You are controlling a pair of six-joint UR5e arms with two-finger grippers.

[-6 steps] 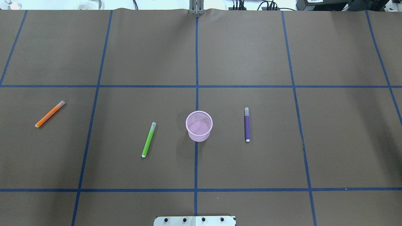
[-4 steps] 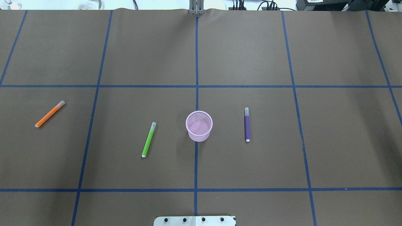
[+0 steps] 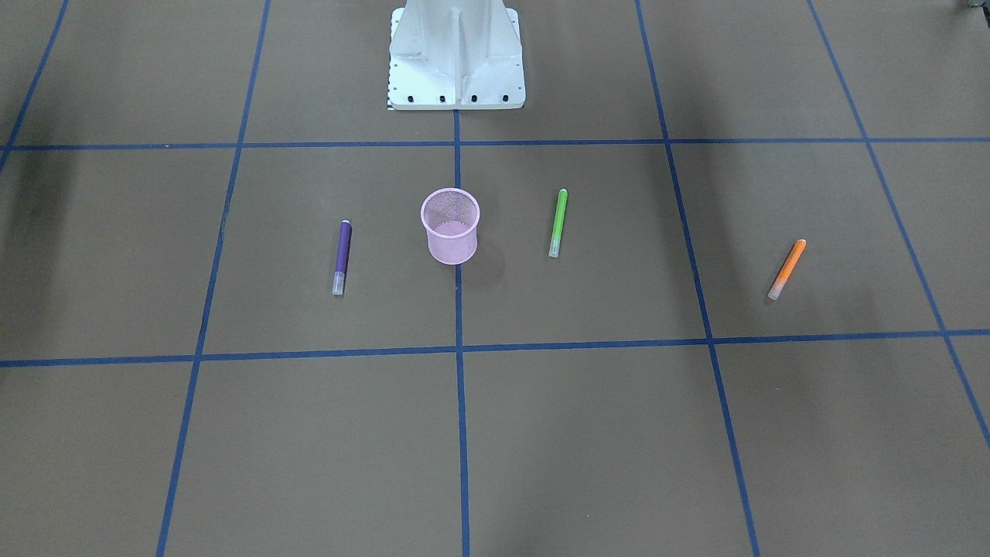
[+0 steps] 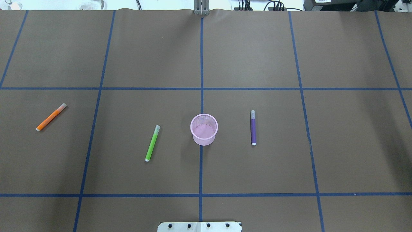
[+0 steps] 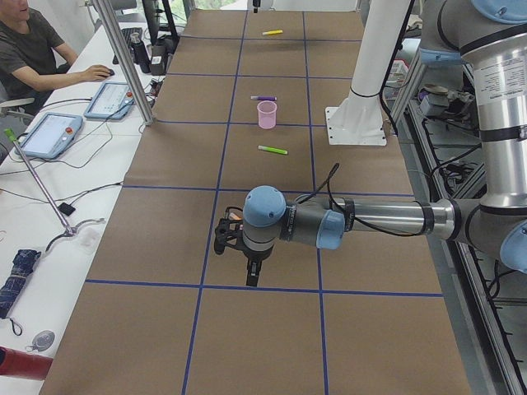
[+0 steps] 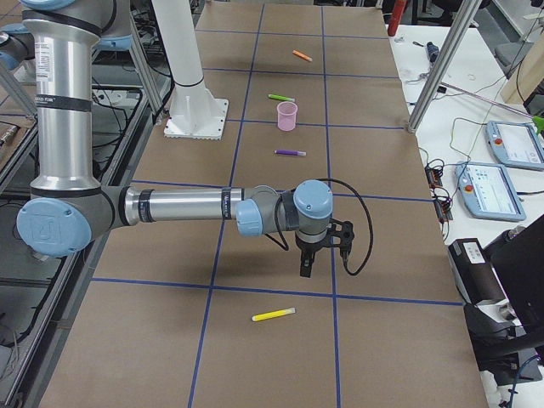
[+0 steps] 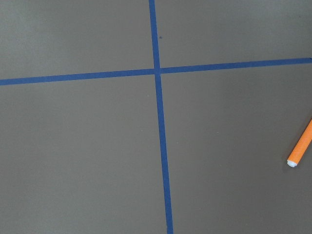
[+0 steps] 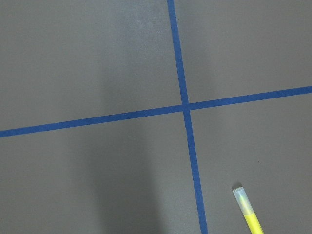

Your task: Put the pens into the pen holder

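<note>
Pen holder (image 4: 204, 140) stands upright (overhead view): green pen (image 4: 152, 143) at 8 o'clock, purple pen (image 4: 253, 128) at 3, orange pen (image 4: 51, 117) well apart at 9. Yellow pen (image 6: 274, 314) lies near the right gripper (image 6: 304, 272). Whether it or the left gripper (image 5: 251, 280) is parted cannot be told.

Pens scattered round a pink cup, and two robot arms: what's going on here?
Nothing is being handled yet. An orange pen, a green pen, a purple pen and a yellow pen lie flat on the table. The pink cup stands empty between the green and purple ones. The left gripper hangs near the orange pen, the right gripper near the yellow one; whether either is open I cannot tell.
</note>
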